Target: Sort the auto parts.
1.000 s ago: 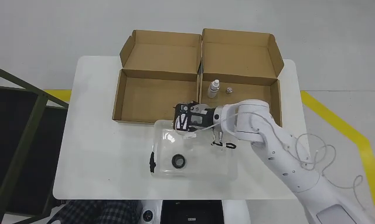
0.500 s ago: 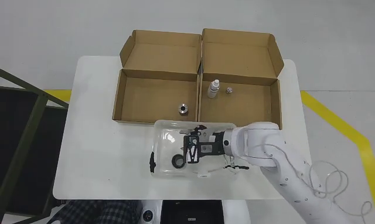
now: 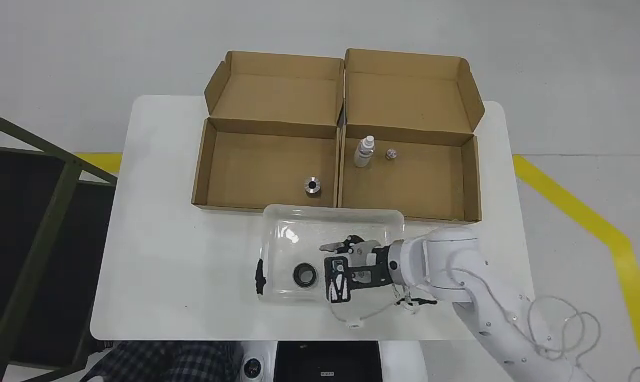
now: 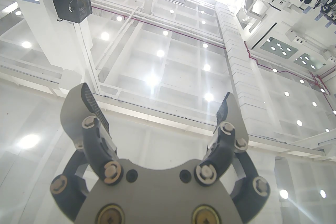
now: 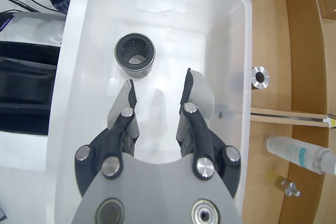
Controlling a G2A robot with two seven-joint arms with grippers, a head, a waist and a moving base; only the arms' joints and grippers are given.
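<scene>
1. Currently the right tool [image 5: 158, 86] hangs above the clear bin [image 5: 244, 33], its fingers spread and holding nothing.
2. It is aimed at the black sleeve part [image 5: 134, 57], which stands on end on the bin floor just beyond the fingertips, apart from them.
3. That part sits off the tool's midline, nearer 1 finger than the other. I would centre the tool on it first, so neither fingertip lands on its rim.
4. Next I would lower the tool until the ribbed pads face the round side wall about midway up, then close slowly. A smooth cylinder will likely slip or tip if caught near its top edge.
5. The bin's near wall deserves care on the lift. Going straight up before turning toward the boxes should keep the part off the rim.
6. On the worktop [image 3: 160, 232] beyond the bin, the left cardboard box [image 3: 250, 172] holds 1 silver part [image 3: 313, 185]. The right cardboard box [image 3: 430, 182] holds a bottle [image 3: 364, 150] and a small fitting [image 3: 392, 153].
7. By shape the sleeve seems closer to the silver part, so the left box looks the likelier home, though that is a guess.
8. Meanwhile the left tool [image 4: 156, 93] points up at the ceiling, fingers wide apart and empty.
</scene>
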